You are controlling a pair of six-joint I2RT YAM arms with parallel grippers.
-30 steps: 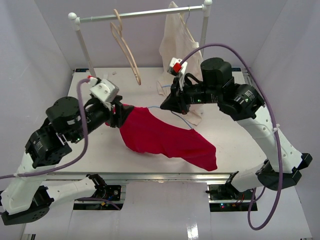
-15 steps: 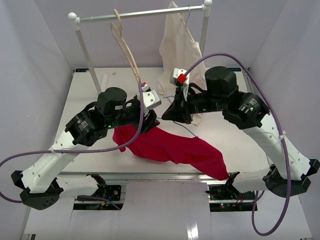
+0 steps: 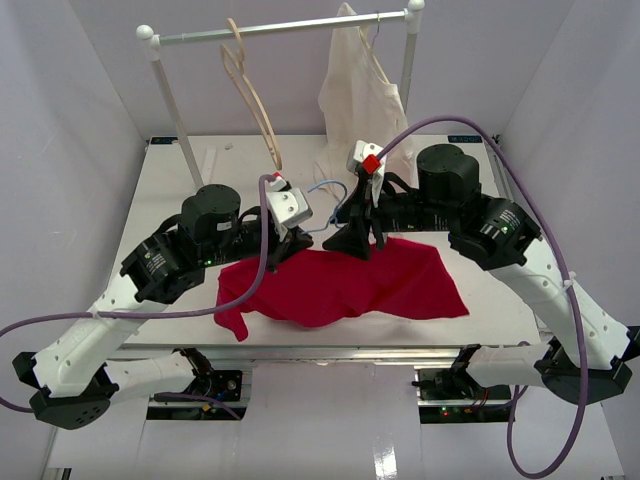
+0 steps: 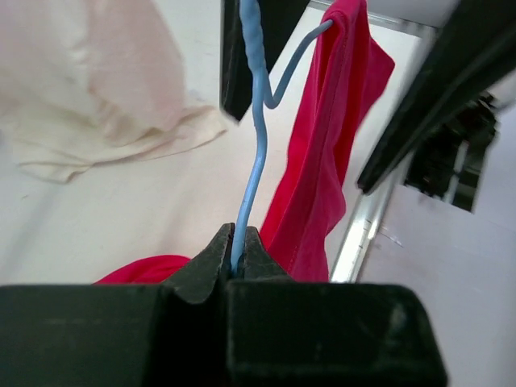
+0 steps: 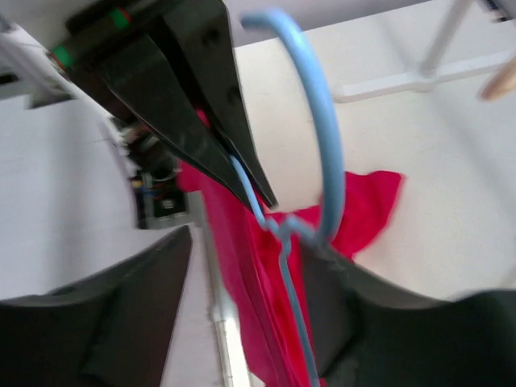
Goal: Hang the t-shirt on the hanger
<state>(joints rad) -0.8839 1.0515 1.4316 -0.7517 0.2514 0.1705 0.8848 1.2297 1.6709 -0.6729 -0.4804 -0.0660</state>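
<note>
Crimson cloth hangs over the 6 o'clock half of the counter (image 3: 180, 200). The shirt (image 3: 340, 285) hangs spread from about 7 to 4 o'clock in the overhead view, and its far edge rises toward the two claws at the centre. The hanger (image 4: 256, 153) is up off the counter there, and its wire runs on into the red cloth, so part of it looks to be inside the shirt. How much of it is inside cannot be made out.

The left claw (image 4: 239, 242) is clamped on the wire just below the twisted neck. The right claw (image 5: 250, 258) stands apart with the neck and hook rising between its fingers, and it grips nothing.

I judge the step in hand to be the dressing of the hanger. One claw steadies the wire while the other is free for the cloth. The shirt is not yet squarely on, and most of it hangs in the air.

The next move calls for the right claw to drop toward 6 o'clock, pinch the shirt near the collar or a shoulder, and draw it over the bare arm of the wire. The left grip must stay firm throughout, because thin wire can twist.
</note>
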